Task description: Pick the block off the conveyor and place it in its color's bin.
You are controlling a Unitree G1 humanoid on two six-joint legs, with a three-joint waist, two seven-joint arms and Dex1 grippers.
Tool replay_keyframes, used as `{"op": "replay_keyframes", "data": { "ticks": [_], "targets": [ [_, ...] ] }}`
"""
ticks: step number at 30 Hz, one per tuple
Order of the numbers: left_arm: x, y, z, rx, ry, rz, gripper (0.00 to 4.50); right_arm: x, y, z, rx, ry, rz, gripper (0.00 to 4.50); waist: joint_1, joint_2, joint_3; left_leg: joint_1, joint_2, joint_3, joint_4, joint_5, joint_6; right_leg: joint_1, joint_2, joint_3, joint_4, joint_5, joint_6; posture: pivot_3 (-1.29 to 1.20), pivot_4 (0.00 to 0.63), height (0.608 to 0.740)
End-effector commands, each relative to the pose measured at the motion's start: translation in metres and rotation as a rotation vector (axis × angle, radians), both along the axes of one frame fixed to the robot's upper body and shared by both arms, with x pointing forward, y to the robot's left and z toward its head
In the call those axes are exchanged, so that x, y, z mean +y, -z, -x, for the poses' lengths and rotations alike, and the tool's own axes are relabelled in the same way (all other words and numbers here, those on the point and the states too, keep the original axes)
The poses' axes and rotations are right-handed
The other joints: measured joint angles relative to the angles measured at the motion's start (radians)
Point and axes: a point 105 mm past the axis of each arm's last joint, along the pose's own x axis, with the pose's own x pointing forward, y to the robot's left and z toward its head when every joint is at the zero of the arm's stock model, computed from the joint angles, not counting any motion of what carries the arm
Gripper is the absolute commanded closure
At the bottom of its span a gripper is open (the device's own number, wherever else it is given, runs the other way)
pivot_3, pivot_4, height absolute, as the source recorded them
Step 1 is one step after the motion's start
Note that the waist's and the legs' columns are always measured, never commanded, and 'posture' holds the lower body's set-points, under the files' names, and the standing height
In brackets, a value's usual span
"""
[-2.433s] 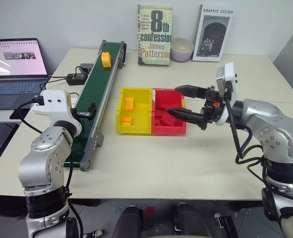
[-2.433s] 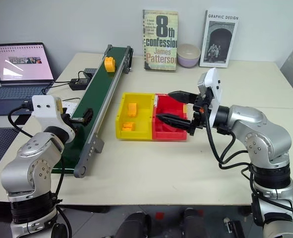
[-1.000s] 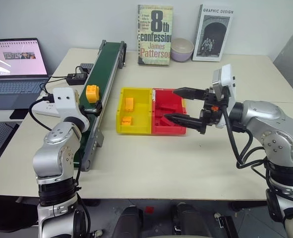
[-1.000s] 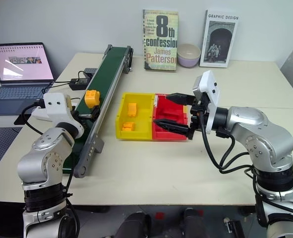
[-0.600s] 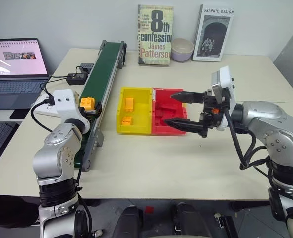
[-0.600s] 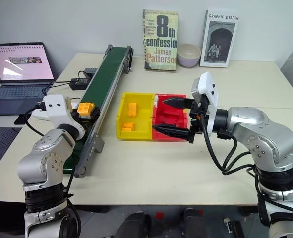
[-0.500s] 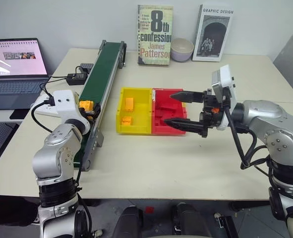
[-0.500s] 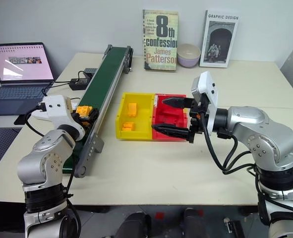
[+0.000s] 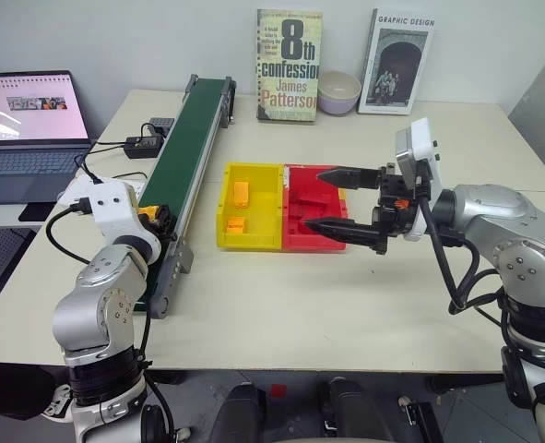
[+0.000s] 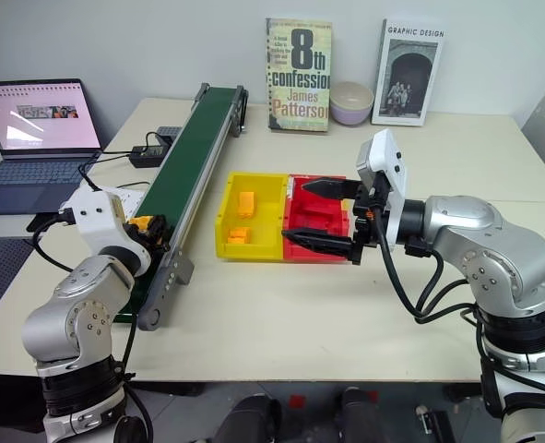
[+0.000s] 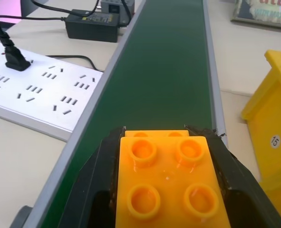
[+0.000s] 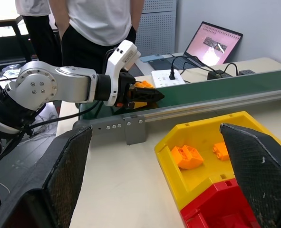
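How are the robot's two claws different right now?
The left gripper has its fingers shut on the orange block over the green conveyor; the right gripper is open, holds nothing, and hovers over the red bin. Both have two black fingers.

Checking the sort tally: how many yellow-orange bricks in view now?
3. One brick is clamped in the left gripper over the conveyor; two lie in the yellow bin, one farther back, one nearer. More may hide behind the bin walls.
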Motion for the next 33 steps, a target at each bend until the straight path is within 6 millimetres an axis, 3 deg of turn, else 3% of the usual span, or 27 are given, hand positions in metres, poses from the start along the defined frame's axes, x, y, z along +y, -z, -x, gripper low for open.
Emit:
{"op": "replay_keyframes", "data": {
  "ticks": [1, 7, 12, 17, 22, 23, 29, 33],
  "targets": [
    [-0.012, -0.034, -0.007, -0.081, 0.13, -0.042, 2.95, -0.007, -0.009, -0.001, -0.123, 0.076, 0.037, 0.0, 0.0, 0.0, 0.0, 0.0, 0.0, 0.0, 0.0, 0.0, 0.0, 0.0, 0.0, 0.0, 0.0, 0.0, 0.0, 0.0, 0.15, 0.74],
    [-0.061, -0.058, -0.022, -0.072, 0.527, -0.182, 2.95, -0.017, -0.011, -0.001, -0.163, 0.223, 0.015, 0.0, 0.002, 0.0, 0.0, -0.001, -0.001, 0.001, 0.0, 0.0, 0.0, 0.0, 0.0, 0.0, -0.001, 0.0, 0.0, 0.0, 0.15, 0.74],
    [-0.107, -0.058, -0.048, -0.029, 0.831, -0.345, 2.95, -0.025, -0.004, -0.002, -0.159, 0.384, 0.053, 0.0, 0.009, 0.0, 0.0, -0.001, -0.002, 0.001, 0.0, 0.0, 0.0, 0.0, 0.001, -0.001, -0.001, 0.0, 0.0, 0.0, 0.15, 0.74],
    [-0.132, -0.044, -0.07, 0.019, 0.98, -0.446, 2.95, -0.024, 0.006, 0.004, -0.132, 0.449, 0.077, 0.0, 0.006, 0.0, 0.0, -0.001, -0.002, 0.004, 0.0, 0.0, 0.0, -0.001, 0.001, -0.001, -0.001, 0.0, 0.0, 0.0, 0.15, 0.74],
    [-0.132, -0.034, -0.081, 0.056, 1.019, -0.475, 2.95, -0.023, 0.01, 0.005, -0.113, 0.51, 0.064, 0.0, -0.004, 0.0, 0.0, -0.002, 0.0, 0.004, -0.002, 0.0, 0.001, -0.004, 0.002, 0.0, -0.001, -0.001, 0.0, 0.0, 0.15, 0.74],
    [-0.131, -0.033, -0.083, 0.059, 1.02, -0.478, 2.24, -0.023, 0.011, 0.005, -0.11, 0.523, 0.059, 0.0, -0.004, 0.0, 0.0, -0.002, 0.0, 0.003, -0.002, 0.0, 0.001, -0.004, 0.002, 0.0, 0.0, -0.001, 0.0, 0.0, 0.15, 0.74],
    [-0.132, -0.038, -0.085, 0.039, 1.045, -0.467, 1.38, -0.027, 0.011, 0.004, -0.103, 0.556, 0.051, 0.0, -0.002, 0.0, 0.0, -0.003, -0.001, 0.003, -0.001, 0.0, 0.001, -0.003, 0.002, -0.001, 0.0, -0.001, 0.0, 0.0, 0.15, 0.74],
    [-0.12, -0.054, -0.087, 0.007, 1.008, -0.448, 0.63, -0.027, 0.006, -0.001, -0.108, 0.551, 0.044, 0.0, -0.003, 0.0, 0.0, -0.003, -0.002, 0.003, -0.001, 0.0, 0.001, -0.003, 0.001, -0.001, -0.001, 0.0, 0.001, 0.0, 0.15, 0.74]
  ]
}}
